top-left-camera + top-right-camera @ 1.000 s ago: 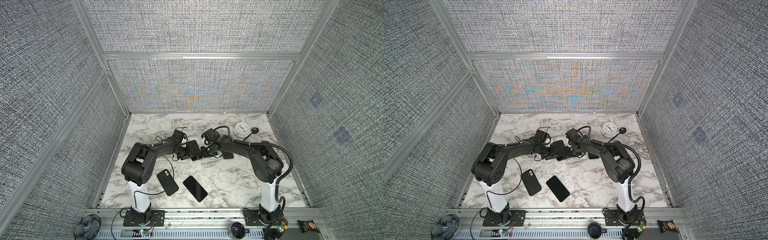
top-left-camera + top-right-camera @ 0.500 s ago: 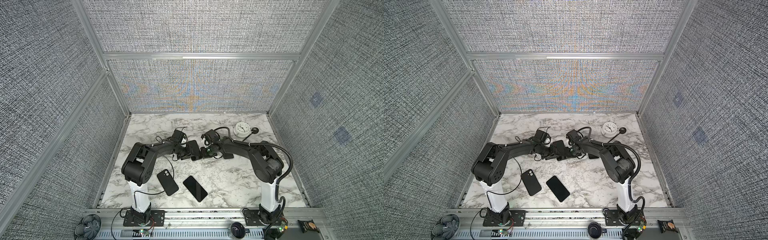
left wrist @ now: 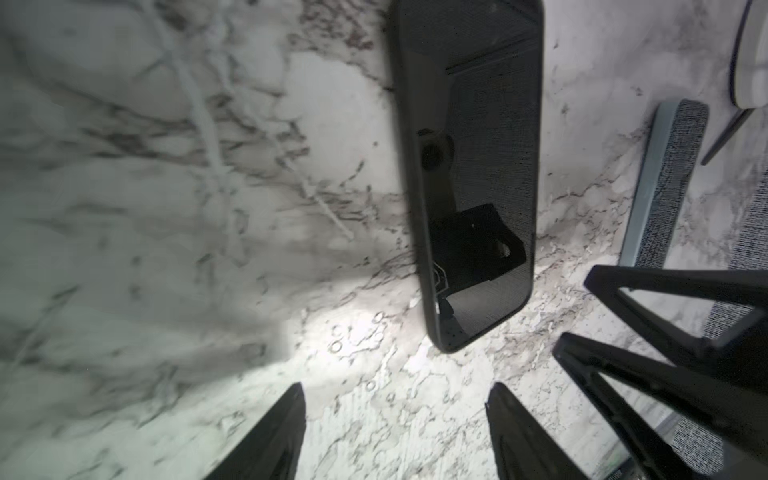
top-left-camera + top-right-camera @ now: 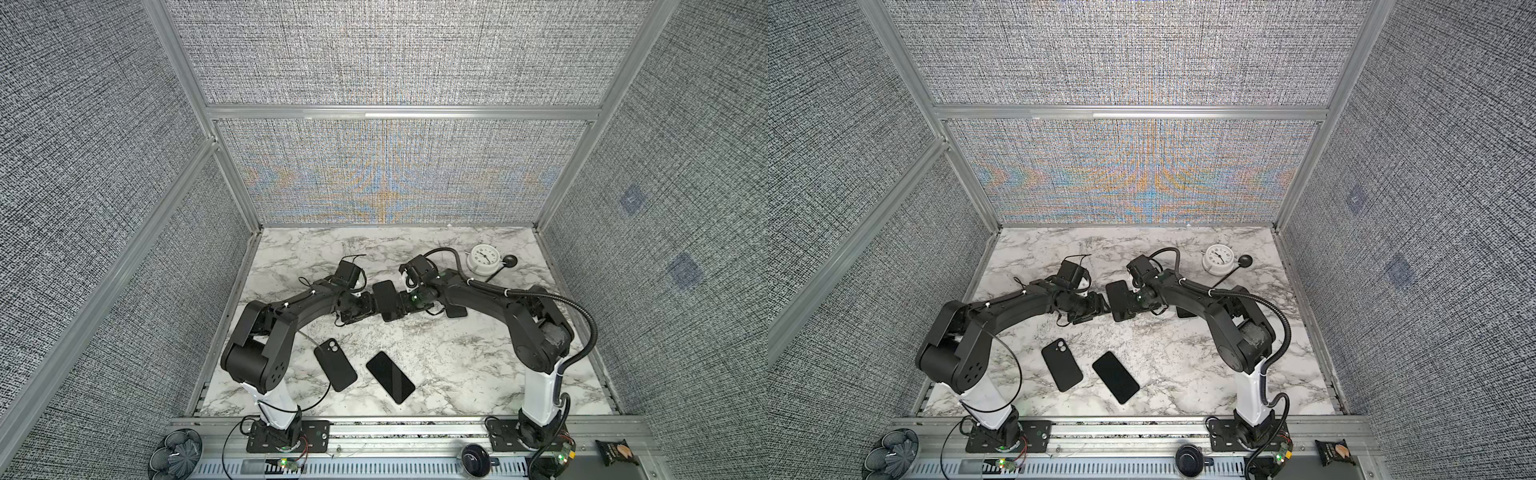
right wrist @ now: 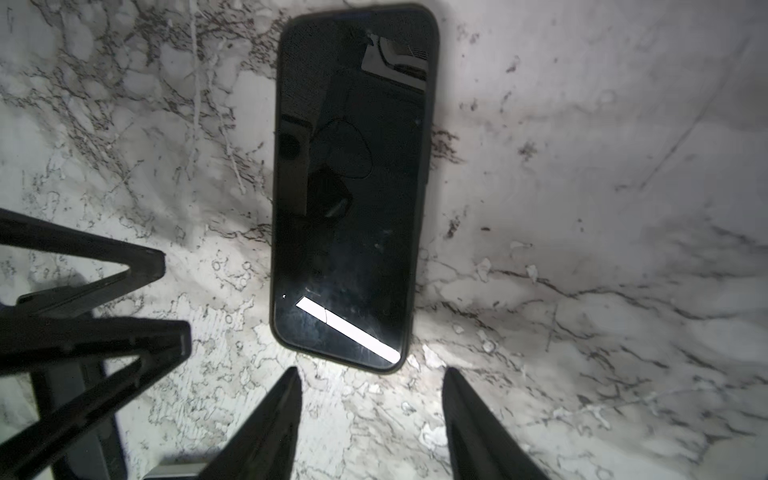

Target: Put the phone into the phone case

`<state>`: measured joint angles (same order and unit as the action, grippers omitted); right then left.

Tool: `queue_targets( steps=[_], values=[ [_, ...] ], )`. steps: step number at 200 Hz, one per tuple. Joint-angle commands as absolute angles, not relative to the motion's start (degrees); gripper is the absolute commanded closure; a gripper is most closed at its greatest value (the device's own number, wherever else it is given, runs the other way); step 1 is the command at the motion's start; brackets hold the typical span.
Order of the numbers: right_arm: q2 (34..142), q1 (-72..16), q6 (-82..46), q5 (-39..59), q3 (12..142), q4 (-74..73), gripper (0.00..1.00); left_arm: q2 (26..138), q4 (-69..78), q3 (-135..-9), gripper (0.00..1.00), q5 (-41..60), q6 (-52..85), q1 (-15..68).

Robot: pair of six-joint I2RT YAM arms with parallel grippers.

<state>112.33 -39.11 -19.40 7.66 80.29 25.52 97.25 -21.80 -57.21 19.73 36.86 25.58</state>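
- Noting a release: the left gripper (image 3: 397,390) and the right gripper (image 5: 372,372) have both just spread their jaws. Nothing sits between either pair now. A second ago both were drawn in tighter at the same spot.
- The black glossy-screened phone (image 5: 353,187) lies flat, glass up, near the middle of the white marble-pattern desk (image 4: 457,374), slightly toward 12 o'clock.
- A matte black case (image 3: 405,145) shows as a raised rim around the glass.
- Judgement: the phone looks seated in the case, so the release reads as the end of the pressing-in. Corner seating cannot be checked, because the far end is cropped in the left wrist view.
- Contact: bare marble shows between each gripper's fingertips and the rim in both wrist views. They are near, not touching.
- Edges: in both top views the left gripper stands at the phone's 9 o'clock and the right gripper at its 3 o'clock.
- Open room at 12 o'clock: bare marble up to the back wall.
- Open room at 6 o'clock: a clear band, then a black camera-ringed slab (image 4: 335,364) and a black glass-faced slab (image 4: 390,377), side by side near the front edge.
- Obstacles: a dark flat object (image 4: 455,311) lies under the right arm at 3 o'clock. A round white alarm clock (image 4: 482,259) stands at 2 o'clock, well apart.
- Judgement: each arm is best drawn back along its own side.
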Motion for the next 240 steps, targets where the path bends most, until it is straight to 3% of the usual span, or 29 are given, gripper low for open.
queue_targets(
  steps=[1,20,72,81,218,240],
  values=[
    [113.11,-40.42,-17.30,4.07,82.28,28.34,0.30,94.97,-25.12,-56.36,0.25,16.04,35.01,25.17],
    [113.80,-41.48,-16.38,2.19,83.71,28.80,0.21,92.99,-27.17,-56.08,0.20,13.48,33.99,24.92],
    [118.74,-43.22,-16.01,-1.68,90.08,33.17,0.10,86.74,-29.04,-52.47,0.03,9.31,33.77,22.51],
    [119.23,-43.48,-16.13,-2.21,91.03,33.58,0.01,85.70,-29.25,-51.78,0.02,8.84,33.84,21.85],
    [129.80,-44.33,-19.95,-6.83,103.42,39.99,0.01,84.23,-27.75,-47.18,0.02,9.75,34.67,19.07],
    [131.88,-44.38,-19.88,-8.28,105.30,41.05,0.07,84.60,-27.25,-46.92,0.02,10.15,34.89,18.97]
  ],
)
